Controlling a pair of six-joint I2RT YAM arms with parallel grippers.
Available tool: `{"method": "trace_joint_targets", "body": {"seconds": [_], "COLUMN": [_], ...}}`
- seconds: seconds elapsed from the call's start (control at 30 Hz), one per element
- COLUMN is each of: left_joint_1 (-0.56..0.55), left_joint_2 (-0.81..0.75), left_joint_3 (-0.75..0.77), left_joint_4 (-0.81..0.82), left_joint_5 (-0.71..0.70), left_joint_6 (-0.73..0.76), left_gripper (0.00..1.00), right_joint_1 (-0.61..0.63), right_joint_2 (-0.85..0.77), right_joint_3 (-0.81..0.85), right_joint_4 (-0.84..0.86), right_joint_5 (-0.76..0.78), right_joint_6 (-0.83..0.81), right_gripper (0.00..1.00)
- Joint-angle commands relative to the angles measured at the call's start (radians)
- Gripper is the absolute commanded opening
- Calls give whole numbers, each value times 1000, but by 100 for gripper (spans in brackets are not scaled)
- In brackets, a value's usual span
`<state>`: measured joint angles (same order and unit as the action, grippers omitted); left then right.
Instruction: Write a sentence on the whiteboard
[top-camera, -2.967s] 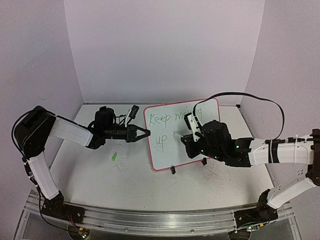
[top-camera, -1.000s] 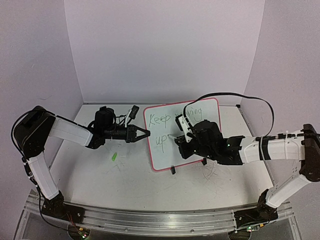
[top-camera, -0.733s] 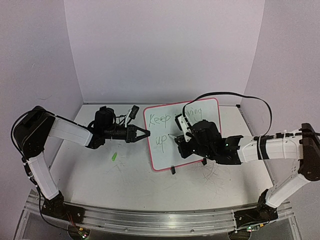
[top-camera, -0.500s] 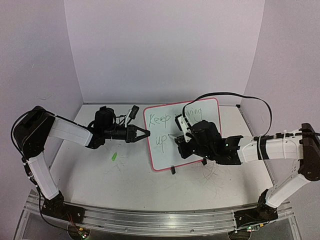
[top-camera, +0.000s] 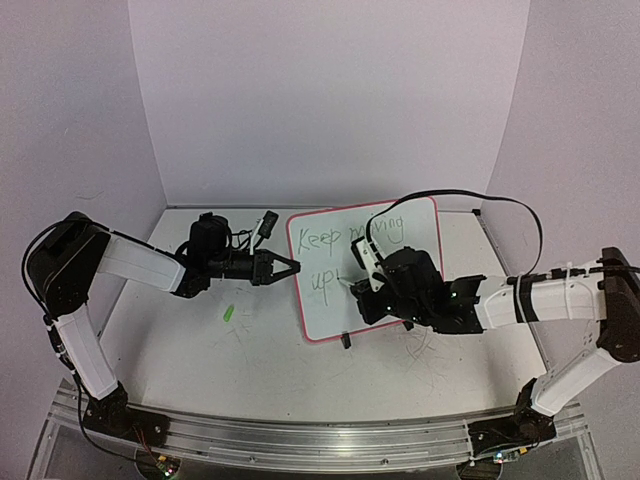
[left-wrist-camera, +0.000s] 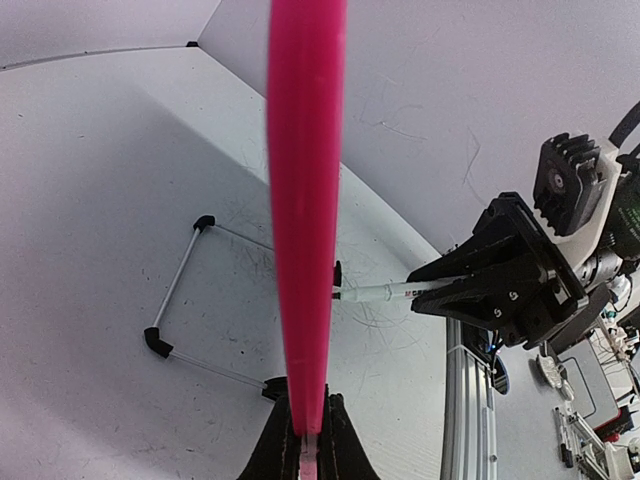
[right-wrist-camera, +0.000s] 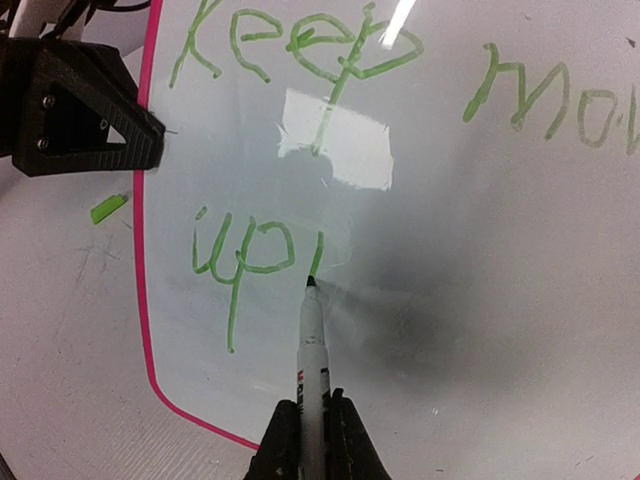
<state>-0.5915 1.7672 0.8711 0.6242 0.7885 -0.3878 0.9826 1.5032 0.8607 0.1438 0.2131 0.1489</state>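
Since the frame three seconds back, the right gripper (top-camera: 358, 272) has shifted only slightly over the whiteboard (top-camera: 325, 318), staying just right of "up"; the left arm has not shifted. The left gripper (left-wrist-camera: 304, 432) is pressed together on the board's pink frame (left-wrist-camera: 305, 200) at its left edge, steadying it. The right gripper (right-wrist-camera: 312, 420) is pinched on a thin white marker (right-wrist-camera: 311, 345), whose dark tip touches the glossy face beside a short fresh green stroke. The board stands tilted back on its two black feet (top-camera: 346, 341) at mid-table (top-camera: 250, 370), between the two grippers. Of the sentence (top-camera: 320, 240) I read "Keep" and the start of "moving" on the upper line and "up" below; the arm hides part of the upper line from above. My judgement is that the second word of the lower line is only begun. A green cap (top-camera: 228, 313) lies on the table left of the board. The board looks light, stiff and slick: pen pressure could push it back or skate it on its feet, so the frame edge is the place to grip, never the written face. The marker wants a light, steady touch, held at the barrel.
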Motion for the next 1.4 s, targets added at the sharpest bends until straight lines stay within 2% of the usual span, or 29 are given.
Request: {"method": "trace_joint_targets", "body": {"seconds": [0.0,0.2,0.63,1.37], "left_joint_1": [4,4,4,4], "left_joint_2": [-19,-17,-25,-26], "left_joint_3": [39,44,34,29], "left_joint_4": [-31,-34,-42,-47], "left_joint_5": [-25,-24,-25,-27], "left_joint_6": [54,55,58,68], "left_gripper": [0,0,0,0], "right_joint_1": [0,0,-2,-21], "right_joint_2": [-24,-26,-21,-29], "right_joint_3": [-24,-18,25,21], "right_joint_4": [-17,-18,23,13], "right_joint_5": [-9,0,126,106], "right_joint_6": [27,28,33,36], "right_gripper": [0,0,0,0]}}
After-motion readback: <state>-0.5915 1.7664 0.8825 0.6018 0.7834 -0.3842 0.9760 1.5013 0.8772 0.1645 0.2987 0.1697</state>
